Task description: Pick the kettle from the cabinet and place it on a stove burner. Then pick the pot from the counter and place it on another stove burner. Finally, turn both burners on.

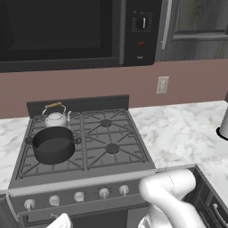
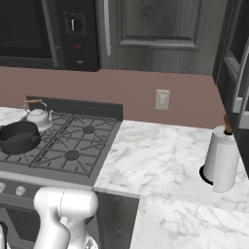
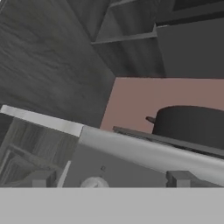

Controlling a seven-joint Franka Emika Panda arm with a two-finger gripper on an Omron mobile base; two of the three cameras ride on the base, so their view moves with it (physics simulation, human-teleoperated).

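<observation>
The small squat silvery-white kettle with its wood-topped arched handle (image 1: 56, 117) is seen standing on the rear left stove burner, and the short wide dark grey pot with loop side handles (image 1: 53, 144) is set just in front of it on the front left burner of the black cast-iron grated range (image 1: 111, 138); both placements are judged done. What is left is judged to be the turning on of the two burners at the row of silver front knobs (image 1: 79, 196). The gripper (image 3: 109, 183) is held low before the range front with its dark fingertips spread wide and nothing grasped; a round knob (image 3: 94, 182) is seen just between them, with the pot above the silver front edge. Around the range, the white marble table (image 2: 165, 155), a white paper-towel roll on a dark stand (image 2: 221, 160), a wall outlet (image 1: 162, 84), the black microwave (image 1: 67, 31) and the shut dark grey wood-grain cabinet (image 2: 155, 29) are noted. Nothing is seen standing between gripper and knobs.
</observation>
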